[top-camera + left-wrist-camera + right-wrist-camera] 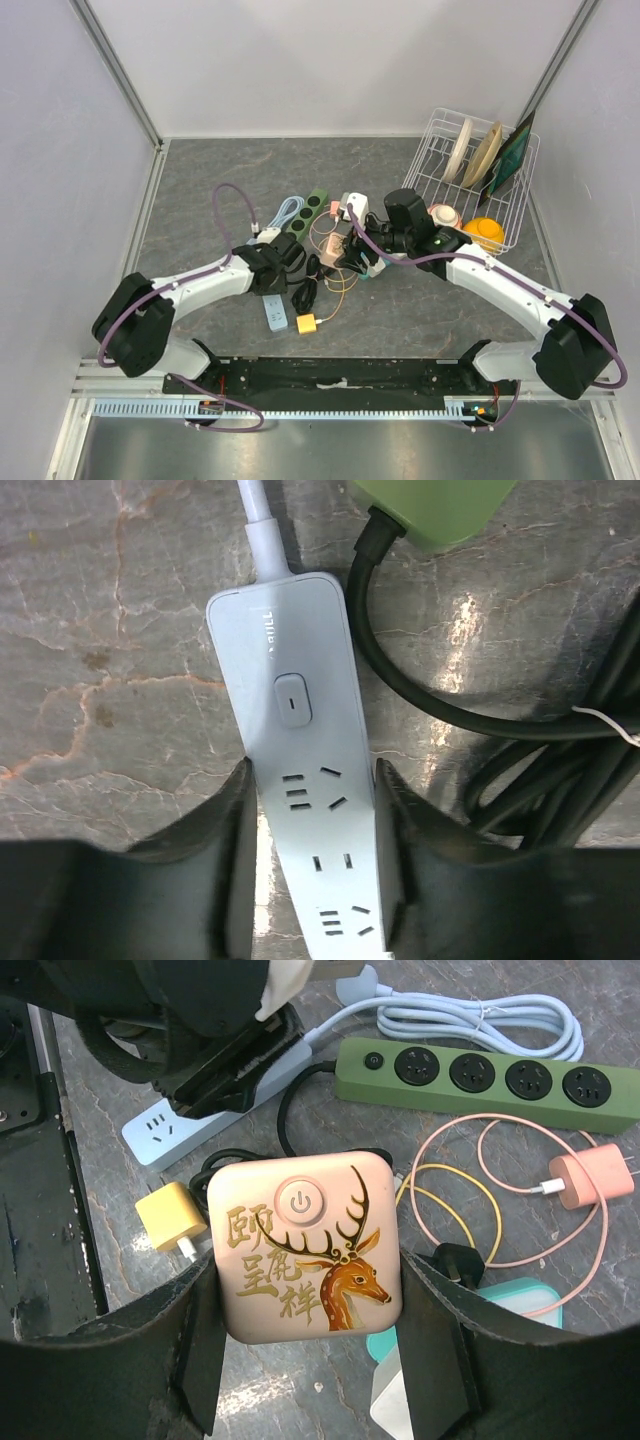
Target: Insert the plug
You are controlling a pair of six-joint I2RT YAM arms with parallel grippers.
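Note:
A pale blue power strip (305,780) lies on the grey table, its free end showing in the top view (276,312). My left gripper (312,880) straddles it, one finger against each long side, over its sockets; in the top view the gripper (272,272) covers the strip's middle. My right gripper (305,1360) is shut on a pink square device with a deer picture and a power button (305,1250), held above the table just right of the strip. In the top view it (330,258) sits among cables. A black plug (458,1260) lies under the right finger.
A green power strip (490,1080) with a black cord lies beyond, also in the top view (308,213). A yellow charger (170,1218), a pink charger (588,1175), thin cables and a teal box (510,1305) lie around. A white dish rack (432,165) stands at the right.

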